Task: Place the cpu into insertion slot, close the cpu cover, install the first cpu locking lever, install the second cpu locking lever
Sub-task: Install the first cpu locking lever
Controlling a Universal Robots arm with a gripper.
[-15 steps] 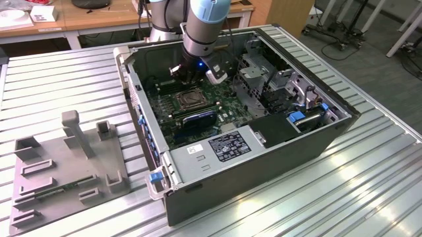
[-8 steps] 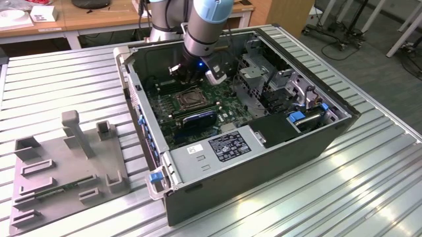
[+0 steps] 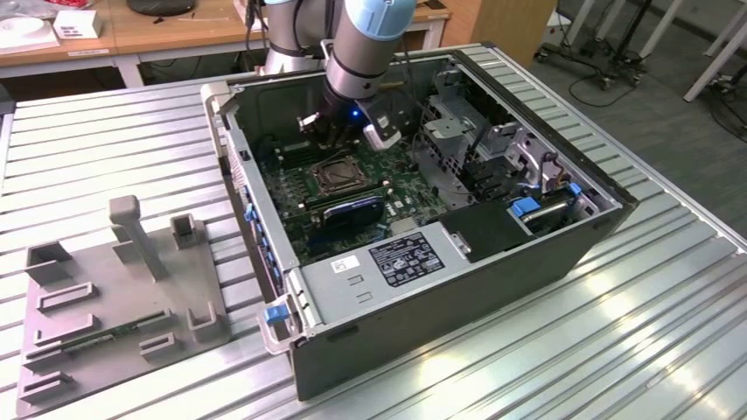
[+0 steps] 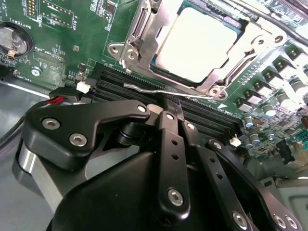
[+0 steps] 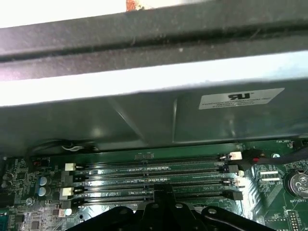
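In the second wrist view the cpu [image 4: 192,45] lies flat in the insertion slot [image 4: 159,67], its silvery top facing up. The cpu cover [image 4: 137,41] lies down around it as a metal frame. A thin wire locking lever [image 4: 159,88] runs along the socket edge nearest the black memory slots [image 4: 120,89]. My gripper [image 4: 173,102] is shut, its fingertips pressed together just beside that lever, above the memory slots. I cannot tell whether they touch the lever. In the exterior view the gripper [image 3: 338,133] hangs inside the open computer case, just behind the insertion slot [image 3: 332,177].
The green motherboard [image 3: 391,166] lies in an open black computer case [image 3: 467,289] on a ribbed metal table. A drive cage [image 3: 450,122] and cables stand on the exterior view's right of the arm. A grey fixture block [image 3: 117,289] sits at that view's left. The case wall [image 5: 154,115] rises behind the memory slots [image 5: 149,175].
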